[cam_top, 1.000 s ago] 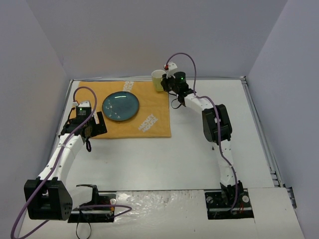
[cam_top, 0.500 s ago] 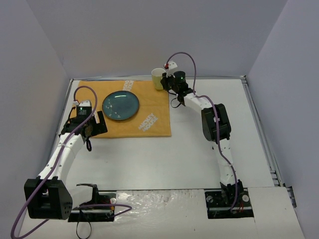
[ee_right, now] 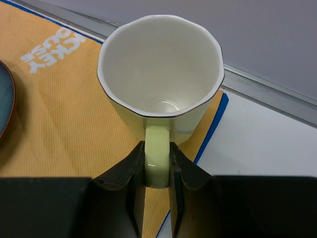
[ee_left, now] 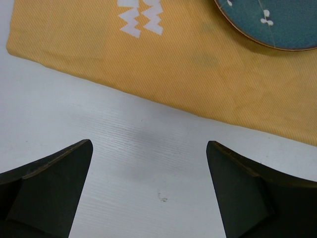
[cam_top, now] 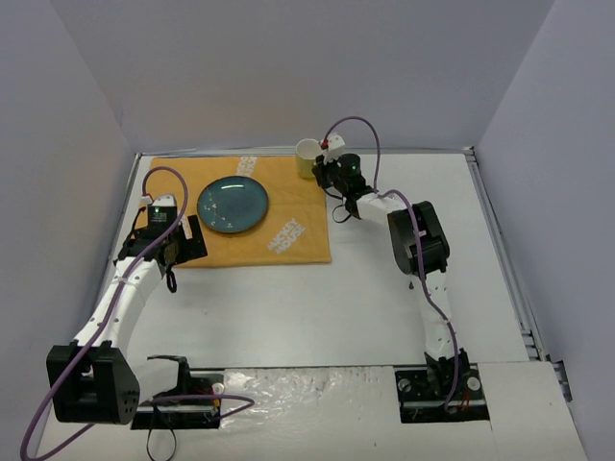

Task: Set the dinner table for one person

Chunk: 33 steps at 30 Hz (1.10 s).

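Observation:
A pale yellow mug [cam_top: 307,157] stands upright at the far right corner of the orange-yellow mat [cam_top: 288,235] on the white dinner table [cam_top: 384,288]. My right gripper [cam_top: 323,171] is shut on the mug's handle [ee_right: 158,156]; the mug [ee_right: 161,74] is empty inside. A blue plate [cam_top: 233,204] lies on the mat's left half; its edge shows in the left wrist view [ee_left: 267,25]. My left gripper [ee_left: 148,191] is open and empty over bare table just off the mat's [ee_left: 163,64] near edge.
The table's metal rim [cam_top: 500,230] runs along the right side, and a grey wall stands right behind the mug. The mat has white print [cam_top: 284,236] and a blue underside edge [ee_right: 213,124].
My right gripper has carried the mug a little right and lowered it toward the mat's far right corner. The left arm has not moved.

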Motion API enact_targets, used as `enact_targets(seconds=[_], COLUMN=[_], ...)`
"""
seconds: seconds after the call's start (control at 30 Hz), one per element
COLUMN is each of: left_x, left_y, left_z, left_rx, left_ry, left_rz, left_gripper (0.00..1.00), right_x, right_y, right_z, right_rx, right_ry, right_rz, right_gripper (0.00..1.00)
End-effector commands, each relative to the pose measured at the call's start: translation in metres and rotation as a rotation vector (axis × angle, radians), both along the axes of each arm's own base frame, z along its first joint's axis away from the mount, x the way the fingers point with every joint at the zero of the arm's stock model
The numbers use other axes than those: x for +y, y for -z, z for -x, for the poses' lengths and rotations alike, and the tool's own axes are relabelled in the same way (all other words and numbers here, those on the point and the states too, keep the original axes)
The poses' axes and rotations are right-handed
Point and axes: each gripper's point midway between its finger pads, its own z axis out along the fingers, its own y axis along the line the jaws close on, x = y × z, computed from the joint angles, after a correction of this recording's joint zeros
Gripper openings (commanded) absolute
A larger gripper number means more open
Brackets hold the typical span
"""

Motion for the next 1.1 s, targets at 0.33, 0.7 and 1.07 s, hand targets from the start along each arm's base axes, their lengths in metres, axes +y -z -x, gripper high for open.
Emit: enact_targets(seconds=[0.33, 0.7, 1.07], left_x=[0.002, 0.004, 0.004], left_y=[-0.018, -0.021, -0.019], left_z=[-0.011, -0.011, -0.012], left_rx=[-0.071, -0.077, -0.063], left_ry=[0.001, 0.003, 0.016], left_rz=[-0.023, -0.031, -0.037], left_gripper=[0.97, 0.97, 0.97], right_x=[-0.031, -0.152, -0.251], right_y=[-0.113, -0.089, -0.012], right_z=[0.042, 0.11, 0.201], right_rx=[-0.138, 0.227, 0.571], right_ry=[0.036, 0.344, 0.713], right_rz=[-0.04, -0.02, -0.029], right_gripper=[0.72, 0.8, 0.79])
